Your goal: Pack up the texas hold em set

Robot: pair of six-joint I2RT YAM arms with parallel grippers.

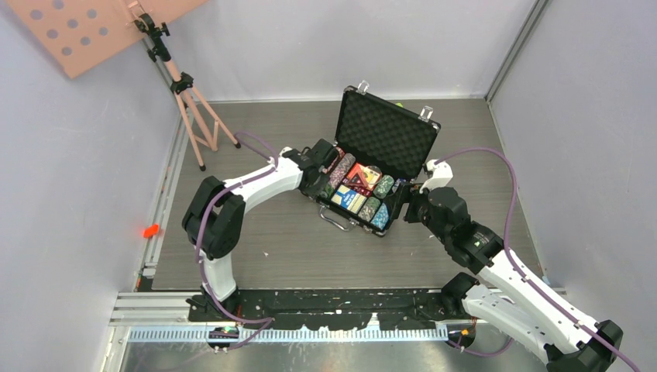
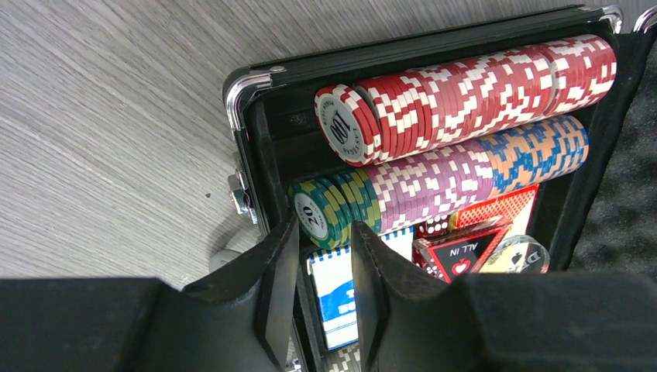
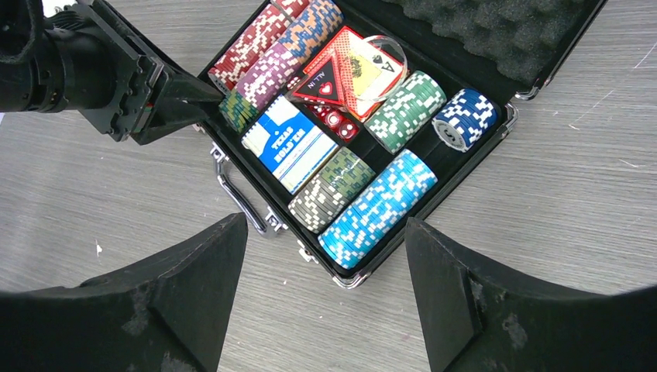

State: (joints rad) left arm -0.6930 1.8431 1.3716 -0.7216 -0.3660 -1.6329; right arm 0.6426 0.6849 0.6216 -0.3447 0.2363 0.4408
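Observation:
The black, silver-trimmed briefcase lies open mid-table, its foam lid standing up. Its tray holds rows of poker chips: red, purple and orange, green, light blue. A blue card deck, a red "ALL IN" marker and tiny red dice lie between the rows. My left gripper hovers at the case's left end, just short of the green chips; it is open by a narrow gap with nothing in it. My right gripper is wide open above the case's near right corner.
A pink tripod with a peach perforated board stands at the back left. A small orange-red thing sits on the left rail. The case's metal handle sticks out toward me. Grey walls close in both sides.

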